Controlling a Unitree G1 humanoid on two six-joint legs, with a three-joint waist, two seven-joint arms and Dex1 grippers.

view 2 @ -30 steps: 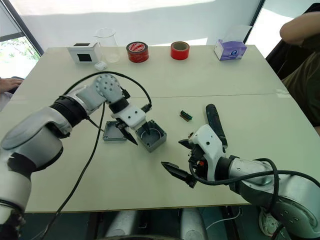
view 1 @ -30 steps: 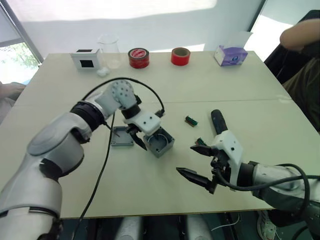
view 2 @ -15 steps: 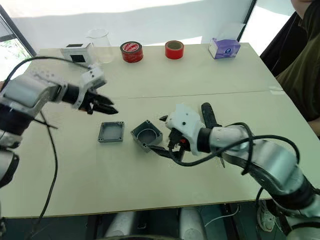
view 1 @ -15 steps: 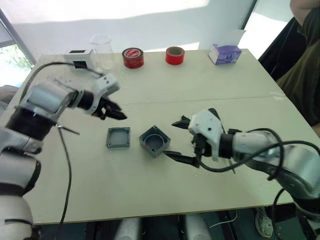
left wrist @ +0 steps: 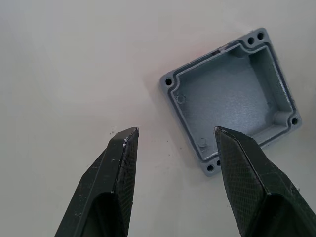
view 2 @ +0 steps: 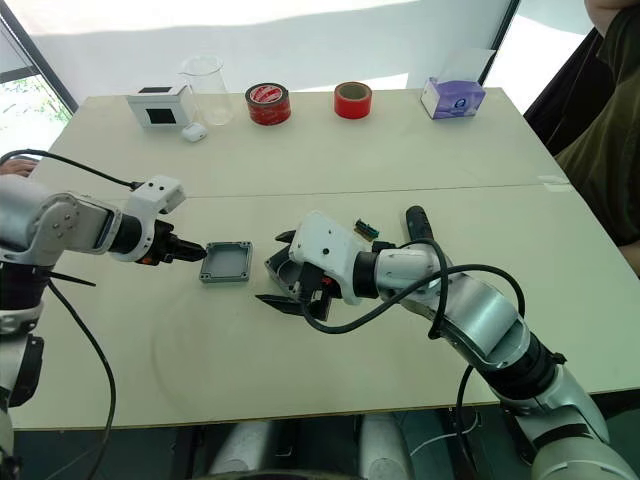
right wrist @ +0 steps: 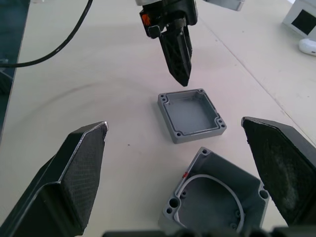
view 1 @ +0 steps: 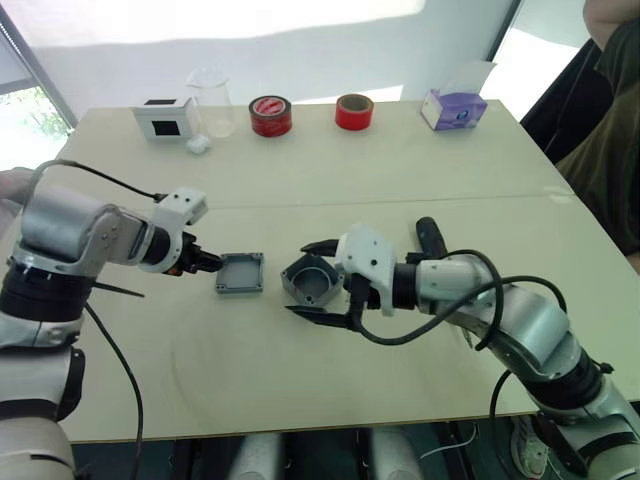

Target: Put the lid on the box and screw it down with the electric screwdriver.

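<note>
The lid (view 1: 240, 273) lies hollow side up on the table, just left of the box (view 1: 312, 282), which stands open side up and turned at an angle. My left gripper (view 1: 205, 263) is low at the lid's left edge, open, with its fingertips (left wrist: 126, 136) short of the lid's (left wrist: 232, 98) corner. My right gripper (view 2: 280, 268) is open wide, one finger on each side of the box (right wrist: 212, 197), not closed on it. The electric screwdriver (view 1: 432, 238) lies on the table behind my right forearm.
Along the far edge stand a white box with a black window (view 1: 165, 117), a clear beaker (view 1: 212, 100), two red tape rolls (view 1: 272, 115), and a purple tissue box (view 1: 455, 108). A small green part (view 2: 368, 229) lies near the screwdriver. A person (view 1: 610, 120) sits at the right.
My left gripper let go of the box, swung out to the left and is now beside the lid. My right gripper moved left across the table and now straddles the box.
</note>
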